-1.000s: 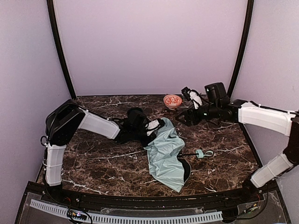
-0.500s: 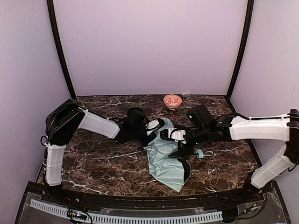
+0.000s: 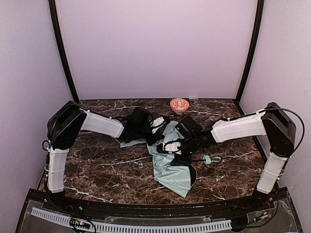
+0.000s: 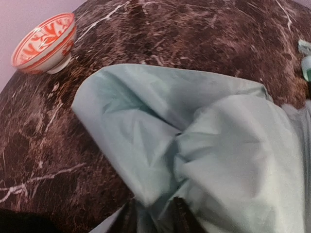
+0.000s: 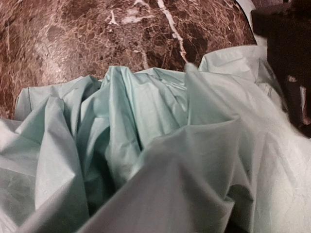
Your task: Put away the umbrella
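Bowl, red-and-white, at far edge of worktop, apart from umbrella. Umbrella lies mid-worktop, fabric crumpled, handle on its right side. Left fingers opening at a fabric fold. Right fingers down at the fabric; opening: cannot tell.

Table: dark brown marble, white veining. Walls: plain pale lilac, three sides, evenly lit. Two black poles rise at the rear corners. White perforated strip along near edge.
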Available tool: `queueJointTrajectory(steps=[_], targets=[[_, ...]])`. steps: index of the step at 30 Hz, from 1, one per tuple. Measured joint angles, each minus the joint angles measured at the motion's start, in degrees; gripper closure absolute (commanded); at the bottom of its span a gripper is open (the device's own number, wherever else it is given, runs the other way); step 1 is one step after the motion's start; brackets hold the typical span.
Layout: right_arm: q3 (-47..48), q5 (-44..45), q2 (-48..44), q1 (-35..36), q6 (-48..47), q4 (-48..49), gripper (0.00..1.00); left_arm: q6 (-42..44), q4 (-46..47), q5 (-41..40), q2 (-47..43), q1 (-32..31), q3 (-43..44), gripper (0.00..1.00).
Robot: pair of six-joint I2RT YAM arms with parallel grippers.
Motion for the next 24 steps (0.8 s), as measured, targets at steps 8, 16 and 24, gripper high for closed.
queueJointTrajectory(steps=[8, 16, 24], targets=[[0.7, 0.1, 1.7, 0.1, 4.0, -2.1, 0.61, -1.2, -0.1, 0.5, -3.3, 3.3, 1.8, 0.25], [8.6, -2.5, 5.9, -1.6, 8.8, -9.9, 0.66, 1.2, 4.4, 0.1, -21.9, 3.7, -9.8, 0.4], [12.3, -9.6, 8.6, -3.8, 16.1, -14.0, 0.67, 10.6, 8.7, 14.7, -38.8, 1.8, -26.6, 0.36]])
